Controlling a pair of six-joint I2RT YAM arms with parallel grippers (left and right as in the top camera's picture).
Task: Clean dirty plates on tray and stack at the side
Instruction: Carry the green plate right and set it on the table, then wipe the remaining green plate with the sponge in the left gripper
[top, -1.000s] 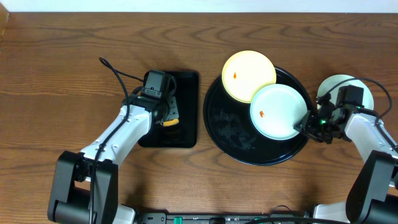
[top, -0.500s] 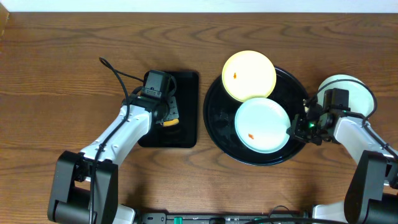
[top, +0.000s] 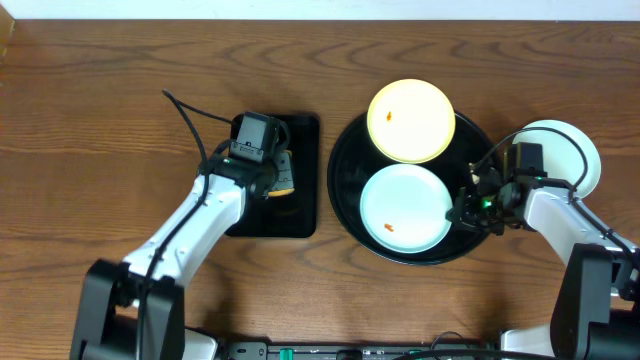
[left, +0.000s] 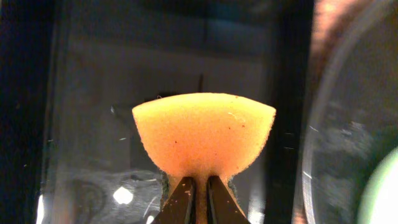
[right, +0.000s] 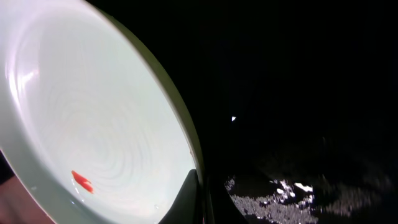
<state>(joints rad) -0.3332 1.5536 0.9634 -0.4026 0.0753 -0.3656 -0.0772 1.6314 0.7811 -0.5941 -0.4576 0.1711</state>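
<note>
The mint-blue plate (top: 404, 207) lies in the near half of the tray (top: 345, 180), the large round glossy black one with a raised rim. It is a shallow, pale disc with a low rim, and it has one small orange-red speck (top: 390, 226) near its lower left edge. The right wrist view shows its surface shiny, with faint concentric rings, and the speck close to the rim.

Just beyond it is the yellow plate (top: 411, 121) (whether the two rims touch or only meet by eye, the overhead view does not settle). This plate is pale yellow with a tiny speck left of centre, and it rides out over the tray's far rim. A second mint-blue plate (top: 575, 150) sits off the tray on the wooden table (top: 100, 120) to the right, partly behind the right arm.

The right gripper (top: 468, 207) is at the mint-blue plate's right edge and pinches its rim. One dark finger (right: 185, 196) lies on top of the rim, and the other shows just outside it.

The left gripper (left: 197, 190) hangs over the rectangular black tray (top: 303, 200). Its fingers are pressed together on the base of an orange sponge (left: 204, 134), which fans out beyond them.
</note>
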